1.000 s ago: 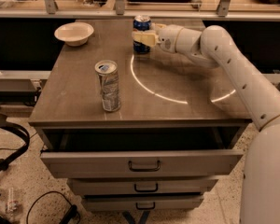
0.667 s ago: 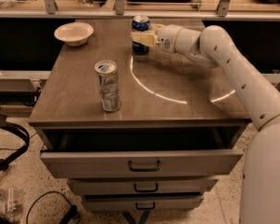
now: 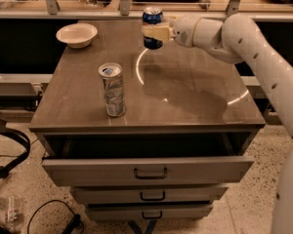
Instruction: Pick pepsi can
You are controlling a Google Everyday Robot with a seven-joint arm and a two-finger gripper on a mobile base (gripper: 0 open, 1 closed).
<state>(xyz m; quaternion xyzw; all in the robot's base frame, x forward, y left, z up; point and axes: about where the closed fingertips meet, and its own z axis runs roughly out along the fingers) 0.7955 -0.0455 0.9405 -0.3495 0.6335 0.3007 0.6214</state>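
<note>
Nearest in the scene, on the speckled floor [image 3: 244, 213] at the left, lay dark cables [image 3: 49, 212]. The cabinet [image 3: 39, 126] showed three drawers. The top drawer [image 3: 88, 169] was pulled out toward the near side, and the two lower drawers [image 3: 185, 194] were closed under it.

On the brown table top [image 3: 195, 96], at the near left, a tall silver-grey can [image 3: 112, 89] stood upright. It was well apart from the other things. A bright curved reflection [image 3: 139, 67] lay on the surface to the right of it and farther away. At the far left corner a pale bowl [image 3: 76, 34] rested with its open side up.

The pepsi can [image 3: 152, 17] was upright over the far middle of the table top, with its silver top visible. The gripper [image 3: 154, 32] was at the same place, and its pale jaws pinched the can around the middle. The bottom of the can was clear of the surface. The white arm [image 3: 244, 48] reached to it from the right side of the scene.
</note>
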